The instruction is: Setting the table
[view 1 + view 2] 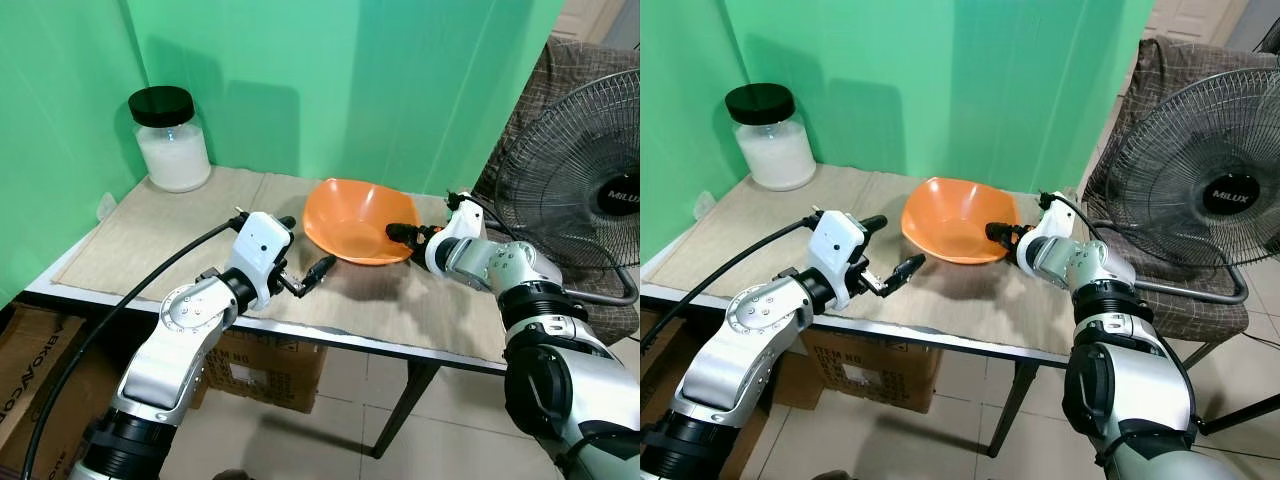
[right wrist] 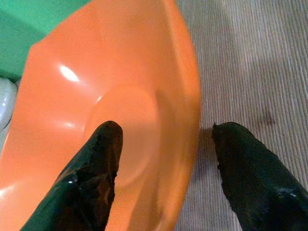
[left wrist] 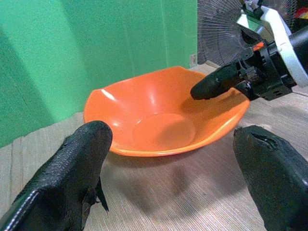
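Orange plastic, glossy and shallow: one bowl (image 1: 355,220) at centre frame on a woven beige mat (image 1: 170,235). Straddling its right rim, right gripper (image 2: 166,144), jaws spread, one finger inside and one outside, not closed on the rim. Lower centre-left, just short of the bowl, left gripper (image 1: 303,252), jaws wide apart and empty. At upper left, one glass jar (image 1: 170,140), black-lidded, white contents. At right edge, one wire-caged fan (image 1: 1200,200) lettered "MILUX".

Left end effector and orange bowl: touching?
Apart. In the left wrist view, the left end effector is open, with its left fingertip in front of the orange bowl's near rim.
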Controlling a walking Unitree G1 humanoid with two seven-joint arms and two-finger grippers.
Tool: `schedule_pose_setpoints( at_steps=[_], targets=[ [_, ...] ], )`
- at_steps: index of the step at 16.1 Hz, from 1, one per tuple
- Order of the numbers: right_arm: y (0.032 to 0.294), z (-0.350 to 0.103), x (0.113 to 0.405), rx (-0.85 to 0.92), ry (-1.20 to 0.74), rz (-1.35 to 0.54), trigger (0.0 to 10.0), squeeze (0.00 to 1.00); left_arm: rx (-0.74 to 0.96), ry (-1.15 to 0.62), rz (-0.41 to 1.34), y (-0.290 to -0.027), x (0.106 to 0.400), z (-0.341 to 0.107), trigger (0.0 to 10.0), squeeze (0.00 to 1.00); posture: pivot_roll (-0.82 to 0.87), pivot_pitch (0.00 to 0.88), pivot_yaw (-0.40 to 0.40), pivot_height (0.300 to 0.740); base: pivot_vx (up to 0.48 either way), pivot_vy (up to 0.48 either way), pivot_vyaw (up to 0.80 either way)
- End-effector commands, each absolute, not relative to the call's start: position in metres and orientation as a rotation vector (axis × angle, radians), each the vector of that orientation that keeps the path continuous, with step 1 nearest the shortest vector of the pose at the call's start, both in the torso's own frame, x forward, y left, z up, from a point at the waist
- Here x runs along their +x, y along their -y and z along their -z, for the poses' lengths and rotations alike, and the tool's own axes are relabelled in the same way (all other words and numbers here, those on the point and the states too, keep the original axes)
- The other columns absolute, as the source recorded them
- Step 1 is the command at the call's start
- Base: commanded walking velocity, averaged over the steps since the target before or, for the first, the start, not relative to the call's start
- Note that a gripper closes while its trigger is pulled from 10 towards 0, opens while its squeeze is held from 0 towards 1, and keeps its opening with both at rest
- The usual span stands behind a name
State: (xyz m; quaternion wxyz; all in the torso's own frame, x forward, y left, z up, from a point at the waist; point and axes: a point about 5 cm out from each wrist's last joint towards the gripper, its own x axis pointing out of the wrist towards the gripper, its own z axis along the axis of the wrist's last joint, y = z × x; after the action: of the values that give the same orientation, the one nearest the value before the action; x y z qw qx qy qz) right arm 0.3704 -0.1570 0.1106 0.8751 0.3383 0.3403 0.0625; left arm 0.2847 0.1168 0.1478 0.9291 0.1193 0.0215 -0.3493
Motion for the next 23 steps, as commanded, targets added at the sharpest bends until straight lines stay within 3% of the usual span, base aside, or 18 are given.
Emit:
schedule_pose_setpoints(
  at_steps=[1,6,17,23],
  targets=[
    [0.157,-0.118,0.374,0.735,-0.686,-0.145,0.0,0.00,0.261,-0.052,0.740,-0.114,0.285,-0.147,10.0,0.00,0.00,0.000,-0.080,0.740,0.000,0.000,0.00],
    [0.156,-0.114,0.373,0.787,-0.696,-0.140,0.0,0.00,0.226,-0.147,0.896,-0.106,0.271,-0.137,10.0,0.00,0.00,0.000,-0.082,0.740,0.000,0.000,0.00],
    [0.152,-0.117,0.377,0.854,-0.657,-0.146,0.0,0.00,0.284,-0.142,0.888,-0.113,0.283,-0.142,10.0,0.00,0.02,0.000,-0.053,0.740,0.000,0.000,0.00],
    [0.148,-0.127,0.381,0.921,-0.599,-0.166,0.0,0.00,0.332,-0.124,0.865,-0.121,0.298,-0.147,10.0,0.00,-0.01,0.000,0.006,0.740,0.000,0.000,0.00]
  ],
)
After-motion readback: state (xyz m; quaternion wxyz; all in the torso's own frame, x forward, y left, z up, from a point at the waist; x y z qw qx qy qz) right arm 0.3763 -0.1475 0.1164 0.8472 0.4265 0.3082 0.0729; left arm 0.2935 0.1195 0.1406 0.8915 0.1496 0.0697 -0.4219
